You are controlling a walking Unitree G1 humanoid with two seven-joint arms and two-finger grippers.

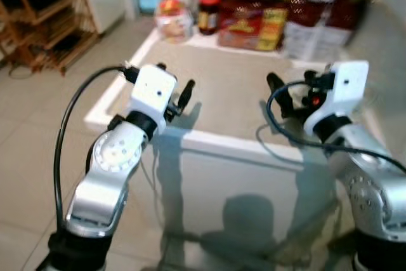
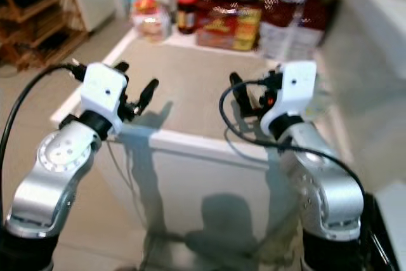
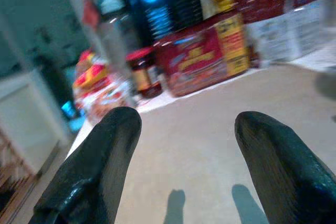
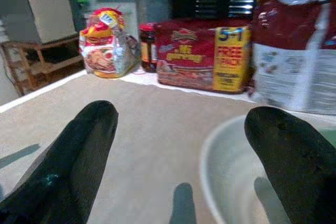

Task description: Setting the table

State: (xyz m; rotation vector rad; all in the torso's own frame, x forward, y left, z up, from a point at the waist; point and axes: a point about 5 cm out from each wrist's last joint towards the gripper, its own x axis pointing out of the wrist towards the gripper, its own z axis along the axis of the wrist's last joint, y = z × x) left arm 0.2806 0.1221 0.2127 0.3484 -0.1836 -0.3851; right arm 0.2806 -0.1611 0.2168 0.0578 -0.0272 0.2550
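A white-rimmed table [image 1: 216,142] with a beige mat [image 1: 228,90] stands before me. My left gripper [image 1: 176,84] hovers open over the near left edge, with nothing between its fingers [image 3: 100,166]. My right gripper [image 1: 288,90] is open over the near right part of the mat. In the right wrist view a pale bowl [image 4: 231,179] sits on the mat just ahead of it, partly behind one finger [image 4: 294,161]. Neither gripper holds anything.
Along the table's far end stand a red snack box [image 1: 250,26], a dark jar [image 1: 207,12], a colourful bag [image 1: 172,17] and a large red-and-white bag [image 1: 317,23]. A wooden rack [image 1: 44,17] stands on the tiled floor at the far left.
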